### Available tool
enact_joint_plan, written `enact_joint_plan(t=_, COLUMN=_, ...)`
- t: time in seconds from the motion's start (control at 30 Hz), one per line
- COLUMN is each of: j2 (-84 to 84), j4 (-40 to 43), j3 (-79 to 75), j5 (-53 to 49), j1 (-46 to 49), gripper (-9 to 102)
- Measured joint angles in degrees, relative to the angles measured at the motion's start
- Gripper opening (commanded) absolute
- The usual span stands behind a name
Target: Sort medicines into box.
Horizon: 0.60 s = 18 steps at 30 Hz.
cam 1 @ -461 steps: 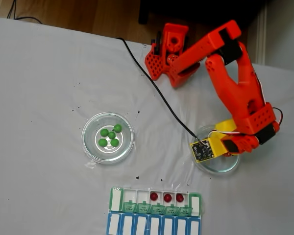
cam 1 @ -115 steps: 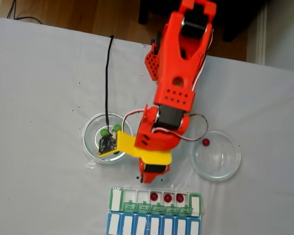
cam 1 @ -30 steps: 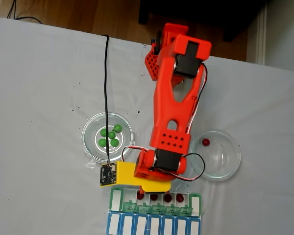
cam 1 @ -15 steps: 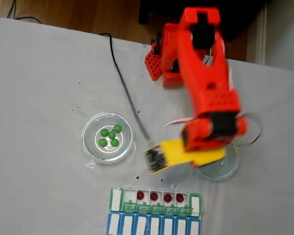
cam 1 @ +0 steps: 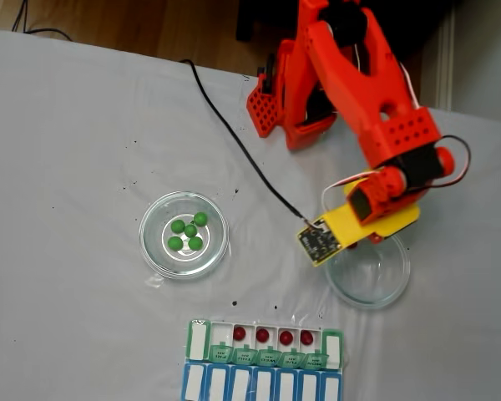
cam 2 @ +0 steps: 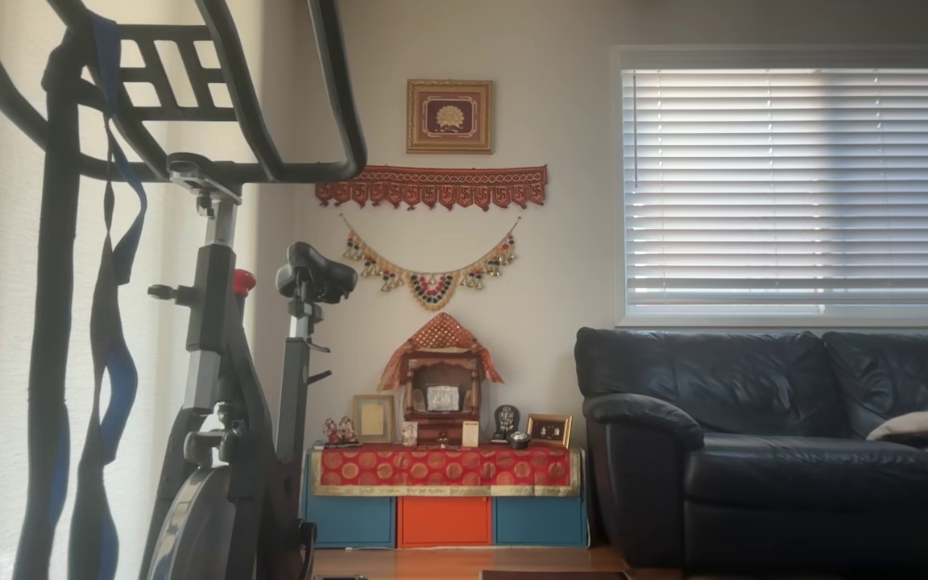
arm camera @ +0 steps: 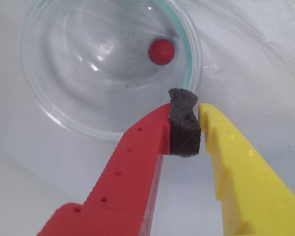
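End effector [arm camera: 189, 130]: red and yellow jaws nearly shut, dark foam pad between the tips, nothing gripped; poised over the near rim of the right-hand glass dish [arm camera: 49, 115] in the wrist view.
Red ball [arm camera: 161, 51]: lone one in that dish, well apart from the tips.
Green balls [cam 1: 188, 232]: five, clustered in the left-hand dish [cam 1: 154, 255] on the tabletop [cam 1: 67, 150] in the fixed view.
Box [cam 1: 199, 341]: green lids open, four red balls [cam 1: 273, 336] in adjoining compartments.
Handling: small, glossy, hard-looking, light; likely to roll or squirt sideways on glass.
Hold: jaws opened wide, brought down astride the ball, closed across its middle, foam side giving friction.
Risk: curved dish wall blocking a jaw.
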Motion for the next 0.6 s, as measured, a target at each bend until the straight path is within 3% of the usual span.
enact_joint_plan(t=0.4, j2=-1.8, j4=-8.2, j3=1.4, j5=1.9, j1=-1.0, gripper=2)
enact_joint_plan(t=0.6, j2=-4.6, j4=-9.5, j3=1.4, j5=2.1, j1=-1.7, gripper=11)
